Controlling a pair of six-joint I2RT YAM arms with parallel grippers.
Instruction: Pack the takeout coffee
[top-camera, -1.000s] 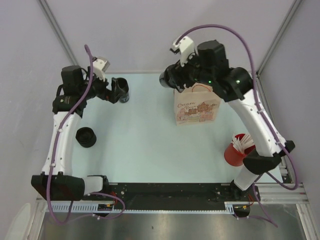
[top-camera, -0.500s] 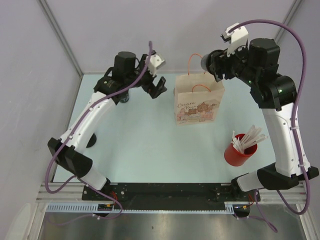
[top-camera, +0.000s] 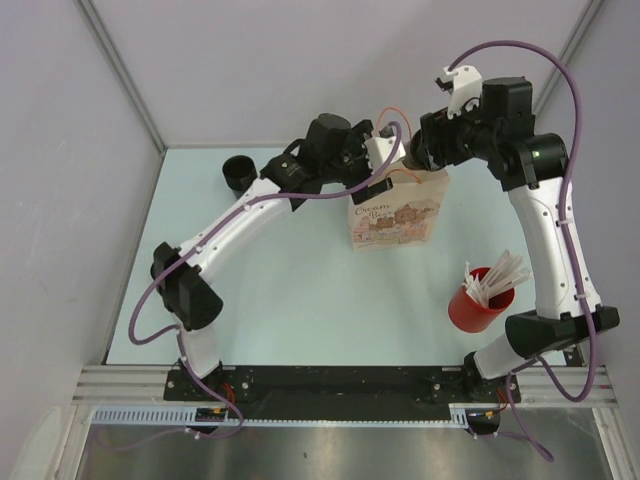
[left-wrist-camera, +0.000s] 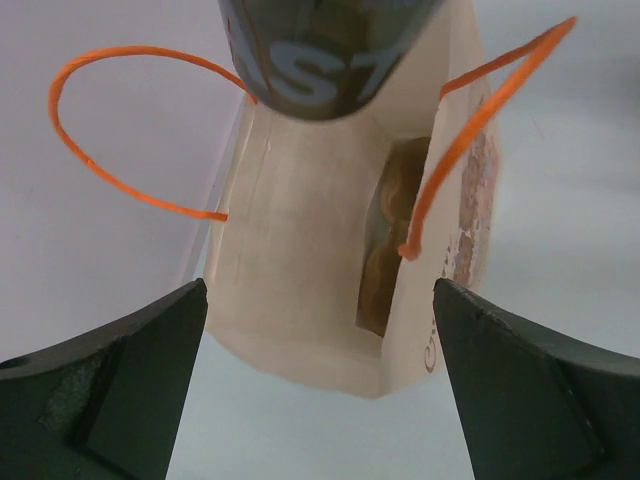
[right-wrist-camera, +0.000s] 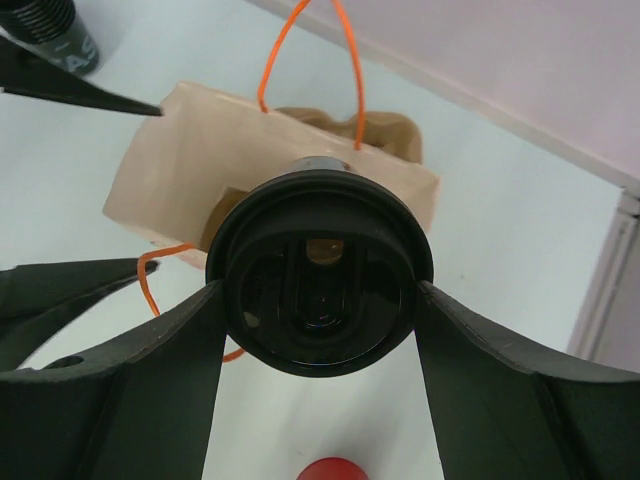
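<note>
A black lidded coffee cup (right-wrist-camera: 320, 270), "ST" legible on its side, hangs over the open mouth of the paper bag (top-camera: 395, 215), printed "Cream". Its lid faces the wrist and its long axis points base-first into the bag. The right gripper (top-camera: 425, 150) clamps its fingers on the cup's sides. At the bag's left, the left gripper (left-wrist-camera: 320, 290) holds its fingers wide apart and empty.

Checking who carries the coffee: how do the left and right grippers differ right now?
The right gripper has its jaws shut on the lidded black cup; the left gripper holds nothing, jaws wide open. The right gripper hangs above the paper bag; the left gripper sits at the bag's left end, near an orange handle. Both are up at the bag's top.
</note>
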